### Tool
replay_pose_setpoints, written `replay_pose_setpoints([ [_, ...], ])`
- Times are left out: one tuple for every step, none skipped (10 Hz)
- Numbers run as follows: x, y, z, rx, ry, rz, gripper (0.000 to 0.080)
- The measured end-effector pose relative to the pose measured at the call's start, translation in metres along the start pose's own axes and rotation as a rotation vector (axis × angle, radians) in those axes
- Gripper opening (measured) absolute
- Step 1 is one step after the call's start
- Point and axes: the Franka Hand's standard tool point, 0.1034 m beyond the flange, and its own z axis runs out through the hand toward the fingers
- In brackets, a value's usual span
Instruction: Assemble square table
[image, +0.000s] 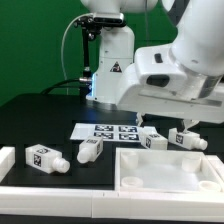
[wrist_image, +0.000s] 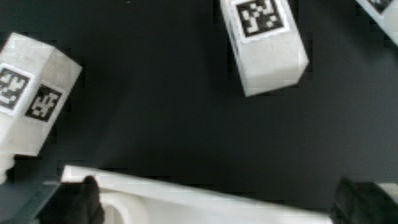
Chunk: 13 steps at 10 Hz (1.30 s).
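Observation:
The square table's white top (image: 168, 172), a tray with a raised rim, lies at the front on the exterior view's right. Its far rim (wrist_image: 196, 192) shows in the wrist view. Two white tagged legs (image: 41, 157) (image: 90, 150) lie to its left. Two more legs (image: 155, 141) (image: 187, 138) lie just behind the top's far rim. The wrist view shows these two legs (wrist_image: 267, 45) (wrist_image: 36, 90) on the black table. My gripper (image: 162, 125) (wrist_image: 217, 205) hangs open above that far rim, close to these legs, with nothing between its fingers (wrist_image: 71, 200).
The marker board (image: 108, 130) lies flat on the black table behind the legs. A long white border rail (image: 40, 192) runs along the front edge and up the left side. The arm's base (image: 108, 65) stands at the back.

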Motion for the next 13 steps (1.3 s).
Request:
replay_pose_setpoints([
  [0.001,-0.002,-0.001,-0.014,0.001,-0.075,0.0649],
  [-0.003,-0.001,0.001,-0.014,-0.042,-0.066,0.0649],
  [-0.001,-0.001,0.002,-0.015,-0.044,-0.066,0.0649],
  [0.0,0.0,0.002,-0.015,-0.042,-0.066,0.0649],
  [-0.004,-0.002,0.006,-0.011,-0.065,-0.022,0.0649],
  [-0.008,-0.007,0.018,-0.004,-0.115,0.031,0.0649],
  [-0.009,-0.012,0.027,0.011,-0.135,0.063,0.0649],
  [-0.012,-0.019,0.034,0.065,-0.152,0.122,0.0649],
  [-0.015,-0.015,0.04,0.067,-0.164,0.125,0.0649],
  [-0.014,-0.015,0.039,0.066,-0.161,0.124,0.0649],
  [-0.014,-0.015,0.039,0.066,-0.161,0.125,0.0649],
  [-0.014,-0.015,0.039,0.066,-0.161,0.125,0.0649],
  [-0.014,-0.015,0.039,0.067,-0.161,0.124,0.0649],
])
